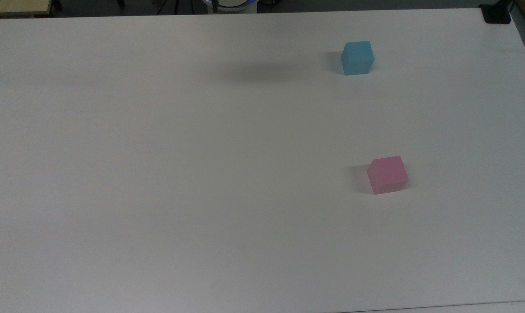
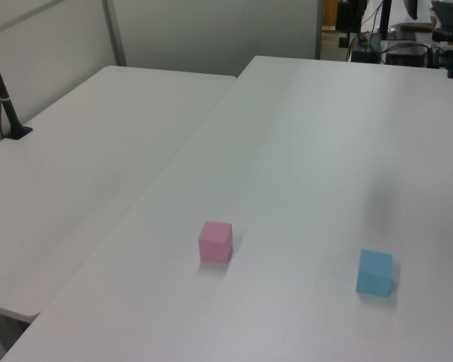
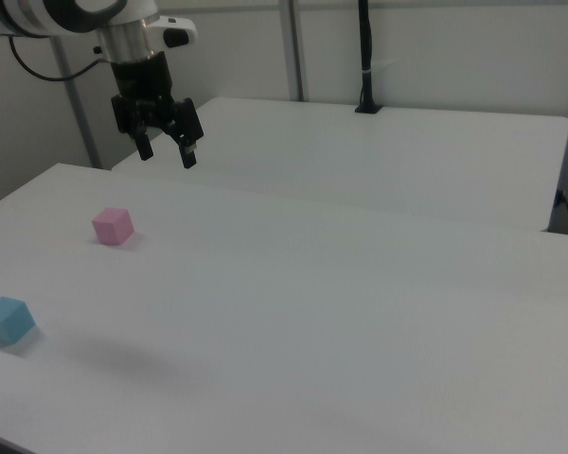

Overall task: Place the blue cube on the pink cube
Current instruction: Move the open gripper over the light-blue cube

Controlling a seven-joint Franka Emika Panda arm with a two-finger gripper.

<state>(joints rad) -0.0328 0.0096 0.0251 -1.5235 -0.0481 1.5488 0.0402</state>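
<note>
Nothing done: blue cube (image 1: pixel 357 58) and pink cube (image 1: pixel 387 174) sit well apart on the table (image 1: pixel 158 174). Gripper (image 3: pixel 167 151) hangs high, fingers spread, empty. Grasp, carry and stacking all remain.

The blue cube (image 1: pixel 357 57) is a plain light sky blue, its faces unmarked, a touch darker on the shaded side. The pink cube (image 1: pixel 387 174) is a pale, matte pink, also without any pattern. Both sit on a counter (image 1: pixel 158 174) that is flat white all over, with a soft grey shadow smudged across it. The end effector (image 3: pixel 165 150) is black, hanging from a white arm (image 3: pixel 66 14) with a grey wrist section. A black post (image 3: pixel 364 57) stands behind, against grey-white wall panels.
</note>
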